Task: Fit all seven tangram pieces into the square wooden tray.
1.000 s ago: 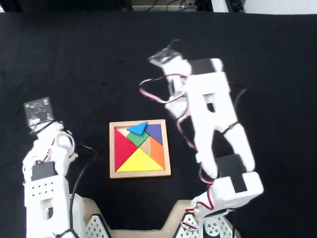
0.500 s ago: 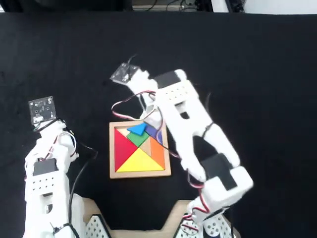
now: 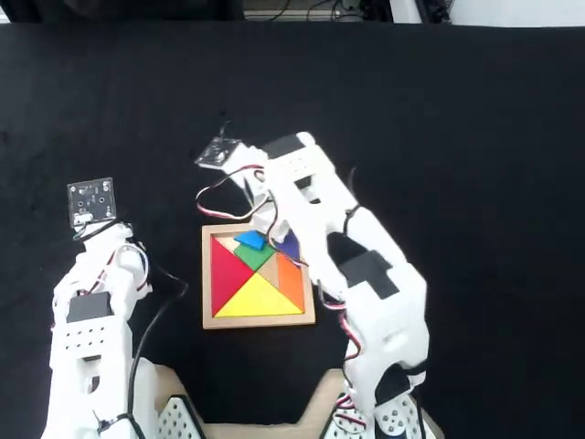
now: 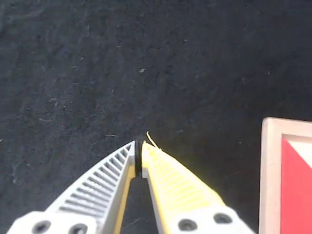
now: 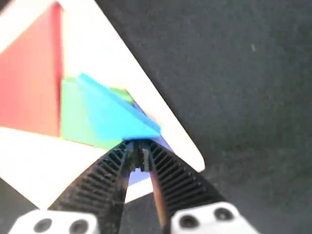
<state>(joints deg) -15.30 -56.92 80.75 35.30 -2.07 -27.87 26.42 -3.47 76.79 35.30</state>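
Note:
The square wooden tray (image 3: 207, 274) lies mid-table with red (image 3: 224, 270), yellow (image 3: 259, 297), orange (image 3: 291, 274), green (image 3: 256, 256) and purple (image 3: 289, 245) pieces seated in it. A blue triangle (image 3: 249, 240) rests crooked on top of them near the far edge. In the right wrist view it (image 5: 114, 114) overlaps the green piece (image 5: 73, 112) beside the rim (image 5: 146, 97). My right gripper (image 5: 140, 148) is shut, its tips against the blue triangle's corner. My left gripper (image 4: 139, 146) is shut over bare cloth, left of the tray (image 4: 270, 165).
Black cloth covers the table. The right arm (image 3: 320, 219) leans across the tray's far right corner. The left arm (image 3: 91, 302) stands at the near left. Tan mounts (image 3: 174, 412) sit at the front edge.
The right arm swung left from beside the tray onto its far edge, meeting the blue triangle, which shifted slightly. The left arm edged a little to the right.

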